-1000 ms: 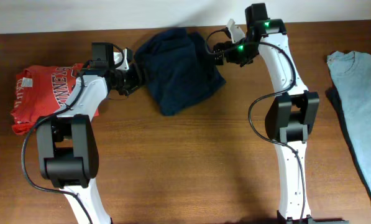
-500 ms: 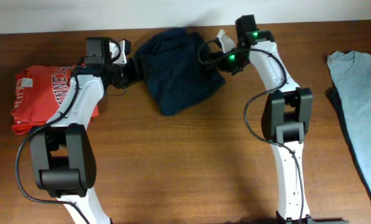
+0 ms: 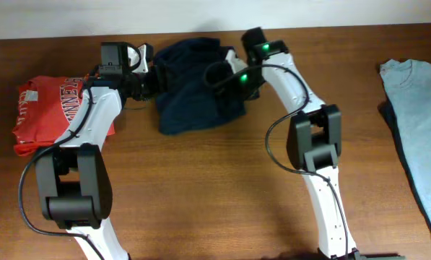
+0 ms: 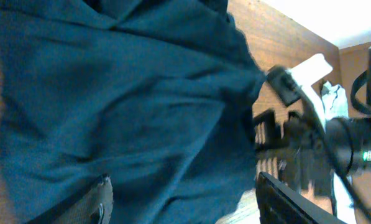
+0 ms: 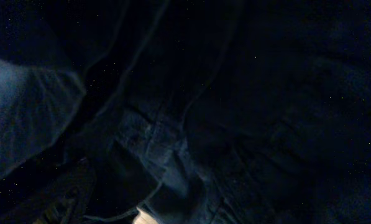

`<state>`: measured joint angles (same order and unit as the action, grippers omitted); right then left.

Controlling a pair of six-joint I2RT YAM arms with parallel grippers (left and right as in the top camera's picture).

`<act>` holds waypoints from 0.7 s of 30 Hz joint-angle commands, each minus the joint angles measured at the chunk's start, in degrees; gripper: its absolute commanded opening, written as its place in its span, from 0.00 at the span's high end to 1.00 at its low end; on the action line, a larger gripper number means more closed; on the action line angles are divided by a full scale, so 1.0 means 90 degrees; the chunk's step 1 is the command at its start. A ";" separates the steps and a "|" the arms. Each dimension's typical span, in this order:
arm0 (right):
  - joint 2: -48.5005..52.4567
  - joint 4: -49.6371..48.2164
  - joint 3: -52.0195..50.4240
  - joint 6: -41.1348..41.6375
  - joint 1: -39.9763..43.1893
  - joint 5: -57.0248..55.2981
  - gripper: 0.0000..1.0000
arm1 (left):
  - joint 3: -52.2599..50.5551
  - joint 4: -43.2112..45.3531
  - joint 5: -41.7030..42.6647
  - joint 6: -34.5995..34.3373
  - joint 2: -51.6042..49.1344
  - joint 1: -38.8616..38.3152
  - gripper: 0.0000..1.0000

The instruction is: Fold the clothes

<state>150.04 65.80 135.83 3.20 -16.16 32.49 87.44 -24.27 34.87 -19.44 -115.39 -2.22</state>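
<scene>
At the back of the table the clothes lie in a rumpled navy heap. Left gripper at its left edge, jaws spread apart. Right gripper over its right side, jaws wide too — that wrist view is all dark fabric, fingers barely discernible. Pale T-shirt cut off at the frame's edge

We count three garments on one wooden table: one dark navy garment, one red shirt with white lettering, and one pale grey-blue T-shirt; whether the dark strip beside that T-shirt is a fourth, we cannot tell. We count two robot arms, a left arm and a right arm, and two grippers, the left gripper and the right gripper, one per arm.
</scene>
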 commanded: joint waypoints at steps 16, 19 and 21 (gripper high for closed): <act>-0.0481 0.0199 -0.0056 0.0408 0.0595 -0.0323 0.15 | 0.0017 0.0454 -0.0998 -0.0277 0.0209 -0.0670 0.51; -0.0772 0.0197 -0.0056 0.0333 0.0556 -0.0279 0.14 | 0.0017 0.0452 -0.0947 -0.0425 0.0245 -0.0427 0.51; -0.0860 0.0189 -0.0056 0.0308 0.0510 -0.0279 0.14 | 0.0017 0.0452 -0.0867 -0.0432 0.0294 -0.0279 0.51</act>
<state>147.24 67.48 135.79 7.27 -10.57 29.06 87.44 -20.34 27.14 -21.76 -115.37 -7.07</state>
